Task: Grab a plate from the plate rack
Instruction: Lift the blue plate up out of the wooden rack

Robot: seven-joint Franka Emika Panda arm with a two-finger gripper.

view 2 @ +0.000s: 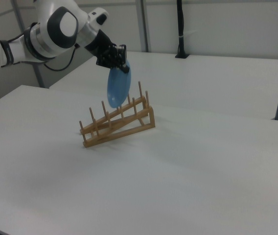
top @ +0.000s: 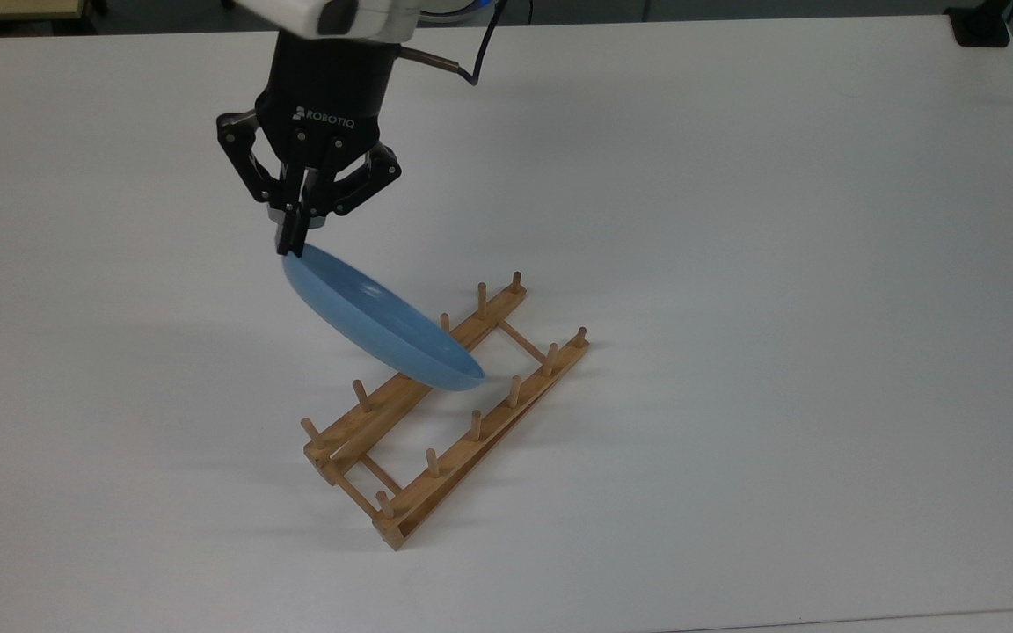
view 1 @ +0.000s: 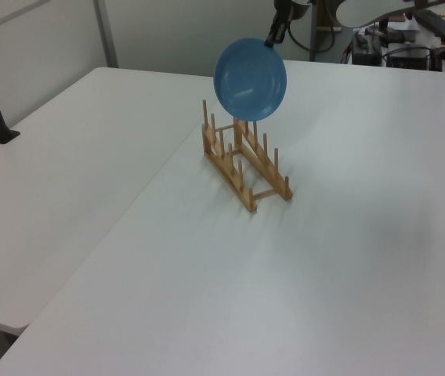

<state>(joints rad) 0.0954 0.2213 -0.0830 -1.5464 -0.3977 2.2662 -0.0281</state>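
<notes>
My pincer [top: 292,243] grips the round light-blue plate [top: 379,328] by its top rim, hanging clear above the light-brown wooden pegged rack [top: 445,413].

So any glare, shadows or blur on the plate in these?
Top view: a pale sheen streak on the plate, soft rack shadows on the table, pincer lettering sharp. Left view: faint highlight on the plate's face. Right view: plate evenly lit.

We see the plate [view 1: 250,79] hanging clear above the plate rack [view 1: 242,162], pinched at its upper rim by the gripper [view 1: 275,37], over the white table [view 1: 324,258].
</notes>
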